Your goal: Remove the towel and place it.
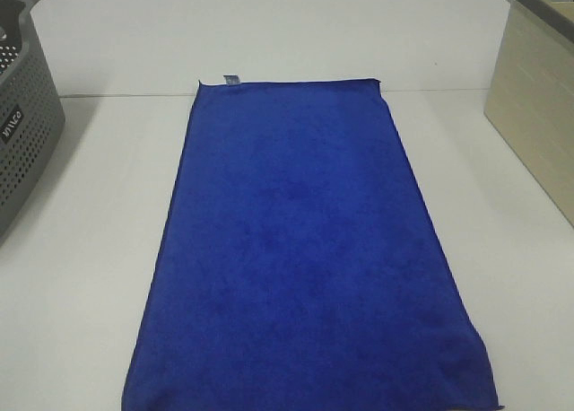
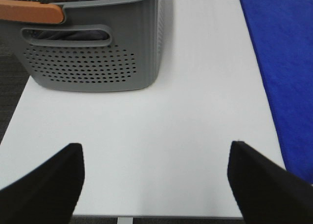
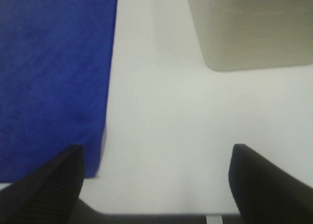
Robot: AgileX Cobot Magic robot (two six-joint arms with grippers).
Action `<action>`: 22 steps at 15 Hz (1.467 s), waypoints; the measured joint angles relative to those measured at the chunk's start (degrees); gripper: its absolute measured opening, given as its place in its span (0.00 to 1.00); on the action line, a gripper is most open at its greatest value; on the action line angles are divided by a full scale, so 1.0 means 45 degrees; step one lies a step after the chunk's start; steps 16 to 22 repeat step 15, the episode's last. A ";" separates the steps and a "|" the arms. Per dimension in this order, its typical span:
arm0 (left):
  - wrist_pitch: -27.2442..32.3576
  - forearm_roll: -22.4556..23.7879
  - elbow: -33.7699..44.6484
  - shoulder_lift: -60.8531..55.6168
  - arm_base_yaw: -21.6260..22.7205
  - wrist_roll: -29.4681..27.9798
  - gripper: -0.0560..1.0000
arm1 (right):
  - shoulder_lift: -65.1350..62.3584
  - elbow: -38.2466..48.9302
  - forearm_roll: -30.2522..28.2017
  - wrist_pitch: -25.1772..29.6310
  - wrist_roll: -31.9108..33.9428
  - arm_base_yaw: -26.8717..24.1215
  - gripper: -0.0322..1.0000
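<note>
A grey basket [image 1: 22, 133] is sitting at the left while the towel [image 1: 305, 249] is lying flat mid-table, seemingly already placed, and the left gripper [image 2: 155, 177] and right gripper [image 3: 156, 177] are hovering beside it, jaws wide apart, holding nothing.
</note>
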 joint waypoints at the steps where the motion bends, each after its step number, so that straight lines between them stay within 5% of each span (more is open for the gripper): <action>1: -0.0127 -0.0166 0.0038 0.0000 0.0000 0.0076 0.77 | -0.0076 0.0089 0.0140 -0.0395 -0.0140 0.0000 0.80; 6: -0.1553 -0.0649 0.0535 0.0000 0.0000 0.0280 0.77 | -0.0229 0.0433 0.0420 -0.0802 -0.0547 0.0000 0.80; 22: -0.1617 -0.0828 0.0573 0.0000 0.0000 0.0293 0.77 | -0.0229 0.0446 0.0420 -0.0828 -0.0547 0.0000 0.79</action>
